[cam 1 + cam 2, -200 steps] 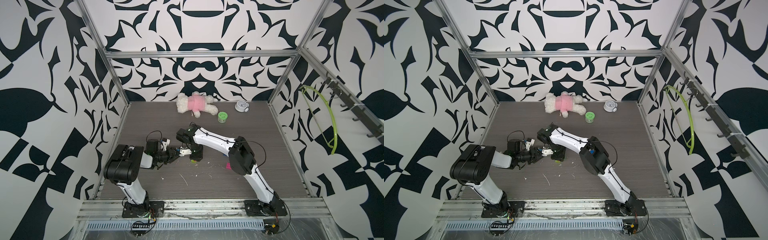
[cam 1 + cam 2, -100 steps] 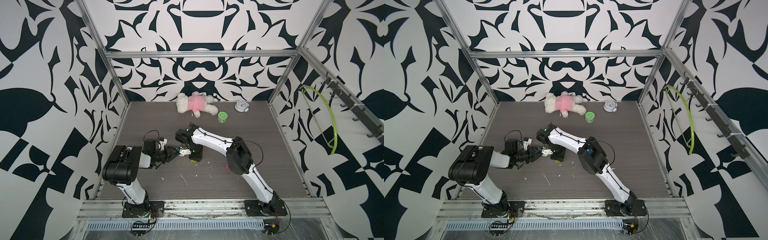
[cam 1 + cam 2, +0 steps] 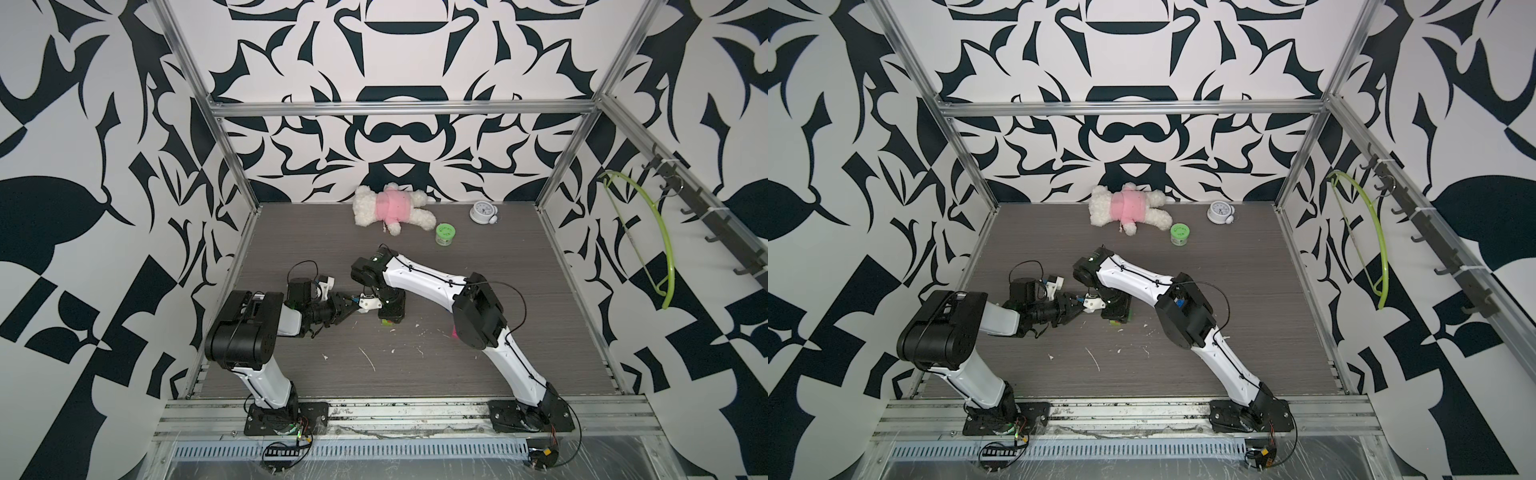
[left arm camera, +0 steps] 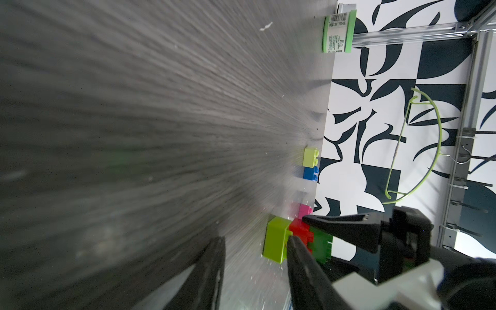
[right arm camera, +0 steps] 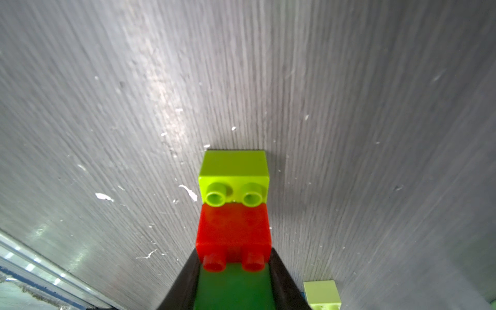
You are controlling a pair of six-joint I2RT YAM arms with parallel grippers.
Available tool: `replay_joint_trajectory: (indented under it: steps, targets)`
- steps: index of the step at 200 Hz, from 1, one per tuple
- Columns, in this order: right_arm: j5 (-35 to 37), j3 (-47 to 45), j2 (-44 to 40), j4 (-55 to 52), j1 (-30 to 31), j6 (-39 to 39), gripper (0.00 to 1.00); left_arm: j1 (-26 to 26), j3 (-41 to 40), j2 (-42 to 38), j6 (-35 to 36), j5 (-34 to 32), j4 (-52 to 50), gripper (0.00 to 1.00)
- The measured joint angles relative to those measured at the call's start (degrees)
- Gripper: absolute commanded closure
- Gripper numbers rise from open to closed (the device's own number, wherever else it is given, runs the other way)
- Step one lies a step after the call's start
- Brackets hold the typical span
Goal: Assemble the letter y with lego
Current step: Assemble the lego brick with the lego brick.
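Grey tabletop [image 3: 478,257]: right gripper [image 5: 234,268] clamps the green brick [image 5: 233,290], seemingly pressing the three-brick stem [image 5: 233,228] down; left gripper [image 4: 256,238] gapes empty; next, a clean release.

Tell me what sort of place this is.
Probably a robot test cell, not a home or workshop: an aluminium frame edges black-and-white patterned walls, a left arm and right arm are bolted to a front rail, and stray props, a plush toy and a clock, lie on the tabletop.
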Motion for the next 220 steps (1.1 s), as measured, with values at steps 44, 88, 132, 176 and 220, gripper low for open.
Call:
replay_joint_trajectory:
  steps: [44, 88, 132, 176, 220]
  targets:
    - [-0.1, -0.7, -0.3, 0.9, -0.2, 0.0, 0.63, -0.9, 0.0, 0.1, 0.1, 0.0, 0.2, 0.58]
    - [-1.7, -2.9, -1.3, 4.7, -1.3, 0.2, 0.63, -4.2, 0.0, 1.8, 0.0, 0.2, 2.6, 0.61]
    - [-2.5, -4.2, -1.5, 6.9, -2.2, 0.2, 0.63, -6.5, 0.1, 4.5, -0.4, 1.9, 7.3, 0.61]
    - [-2.7, -4.2, -1.7, 6.3, -2.8, 0.2, 0.63, -7.7, 0.1, 4.8, -0.7, 1.8, 9.0, 0.58]
    - [-2.6, -3.6, -1.8, 4.7, -3.1, 0.2, 0.63, -9.1, 0.7, 4.9, -0.6, 0.8, 8.9, 0.59]
